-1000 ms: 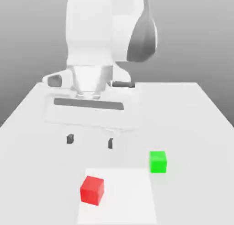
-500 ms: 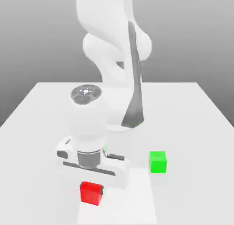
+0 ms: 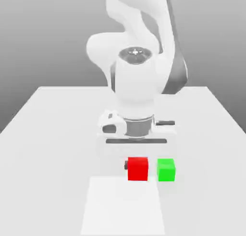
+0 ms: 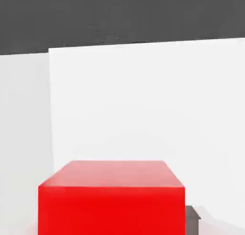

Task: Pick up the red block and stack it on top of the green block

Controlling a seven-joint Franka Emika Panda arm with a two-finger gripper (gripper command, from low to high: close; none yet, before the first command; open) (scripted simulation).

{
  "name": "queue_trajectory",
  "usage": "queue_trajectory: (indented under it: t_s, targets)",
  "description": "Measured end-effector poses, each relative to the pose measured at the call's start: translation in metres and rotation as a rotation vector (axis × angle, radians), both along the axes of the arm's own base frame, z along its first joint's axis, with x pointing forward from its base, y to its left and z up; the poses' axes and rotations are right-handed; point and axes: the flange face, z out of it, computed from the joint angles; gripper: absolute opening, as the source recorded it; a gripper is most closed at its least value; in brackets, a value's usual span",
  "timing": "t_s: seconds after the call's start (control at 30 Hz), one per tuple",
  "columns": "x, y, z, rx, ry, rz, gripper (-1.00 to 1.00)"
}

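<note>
Red block (image 3: 138,169) in hand (image 3: 136,165), green block (image 3: 166,170) beside it

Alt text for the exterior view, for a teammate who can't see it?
White robot arm's gripper holds the red block above a pale table, left of the green block in the picture.

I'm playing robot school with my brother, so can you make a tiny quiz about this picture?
1. True or false: the gripper is holding the red block.
2. Which block is nearer the exterior view's right: red or green?
3. Fill in: the red block must go on top of the ____ block.

Key: 1 true; 2 green; 3 green.
</note>
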Motion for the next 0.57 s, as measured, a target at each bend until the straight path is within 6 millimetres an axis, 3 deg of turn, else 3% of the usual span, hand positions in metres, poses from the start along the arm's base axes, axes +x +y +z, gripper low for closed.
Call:
queue_trajectory:
  t_s: [0.17,0.47,0.5,0.57]
  targets:
    - [-0.064,0.056,0.005,-0.03,-0.005,0.247,-1.0]
    - [-0.074,0.062,-0.055,-0.042,-0.008,0.287,-1.0]
    - [-0.075,0.062,-0.059,-0.04,-0.008,0.287,1.0]
    - [-0.075,0.062,-0.059,-0.04,-0.008,0.286,1.0]
